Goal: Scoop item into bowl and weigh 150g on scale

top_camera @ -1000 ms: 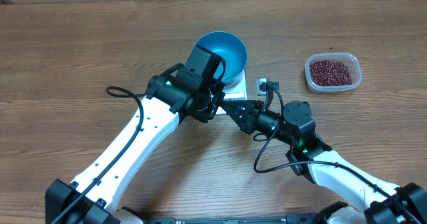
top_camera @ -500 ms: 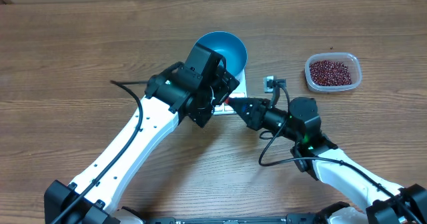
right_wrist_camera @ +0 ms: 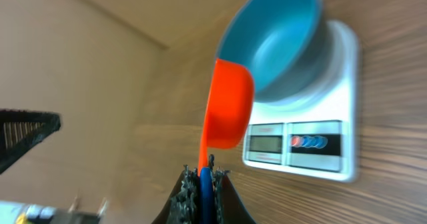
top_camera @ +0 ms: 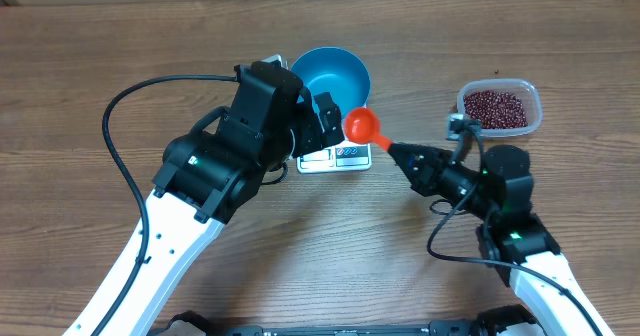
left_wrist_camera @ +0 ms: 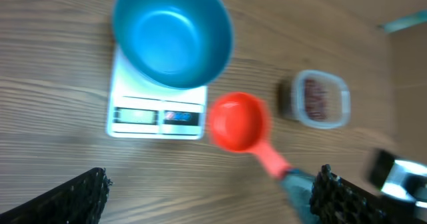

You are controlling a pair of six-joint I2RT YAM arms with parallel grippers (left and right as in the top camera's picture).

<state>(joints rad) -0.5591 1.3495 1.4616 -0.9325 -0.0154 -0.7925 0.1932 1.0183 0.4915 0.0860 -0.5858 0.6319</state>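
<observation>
The bright-blue bowl point(top_camera: 335, 74) stands empty on the white scale point(top_camera: 335, 157). My right gripper point(top_camera: 398, 150) is shut on the blue end of an orange scoop's handle. The scoop's round cup point(top_camera: 361, 126) hangs empty just right of the bowl. In the right wrist view, the scoop point(right_wrist_camera: 229, 104) is edge-on in front of the bowl point(right_wrist_camera: 273, 37) and scale point(right_wrist_camera: 313, 144), with the gripper point(right_wrist_camera: 205, 181) clamped on its handle. My left gripper point(left_wrist_camera: 207, 204) is open and empty, above the table near the scale point(left_wrist_camera: 157, 114). The red-brown beans point(top_camera: 497, 107) lie in a clear tub.
The clear plastic tub point(top_camera: 531, 94) sits at the right, behind my right arm. Black cables loop beside both arms. The wooden table's far edge runs along the top of the overhead view.
My left gripper has opened and risen. My right gripper has moved right, carrying the orange scoop away from my left gripper.
</observation>
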